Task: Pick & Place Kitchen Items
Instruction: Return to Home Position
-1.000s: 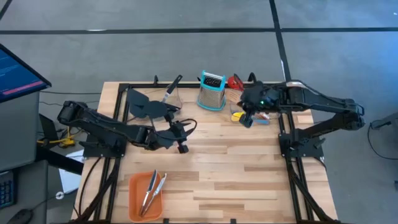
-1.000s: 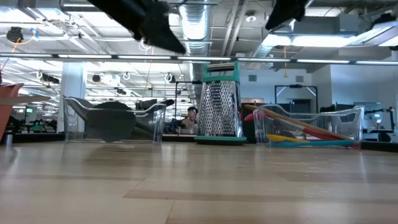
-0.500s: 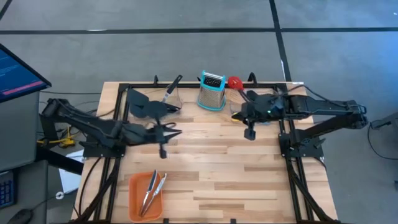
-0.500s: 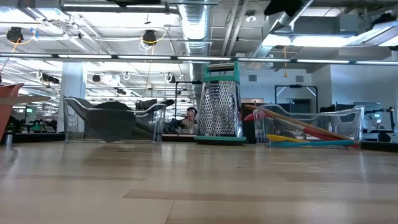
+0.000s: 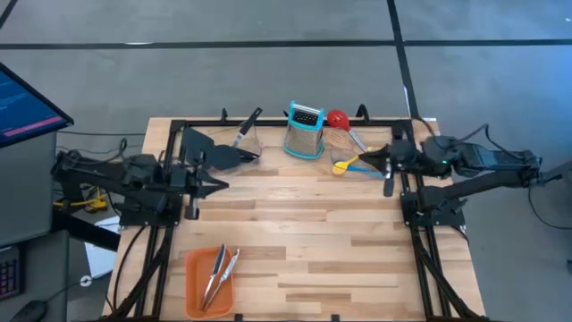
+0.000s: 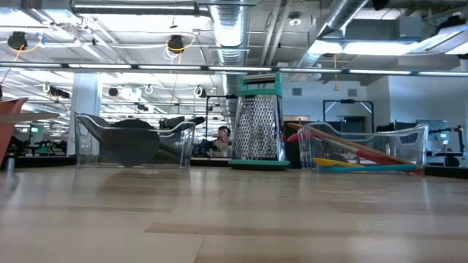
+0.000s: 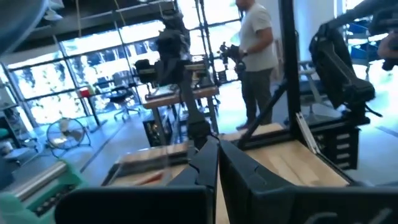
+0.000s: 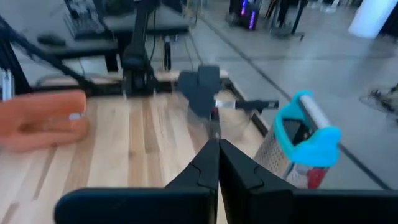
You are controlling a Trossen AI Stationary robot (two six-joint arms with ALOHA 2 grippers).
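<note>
Grey concrete floor (image 5: 268, 76) crossed by dark lines, monitor (image 5: 25, 105) left of the wooden bench (image 5: 304, 233), silver ceiling ducts (image 6: 230, 29), bright strip lights (image 6: 351, 47), tall windows (image 7: 112, 62), floor fan (image 7: 65, 134), person (image 7: 258, 56) standing beyond

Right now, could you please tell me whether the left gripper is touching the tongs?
Apart. The high view shows the left gripper well away from the tongs, which lie in the orange tray; bare table separates them.
</note>
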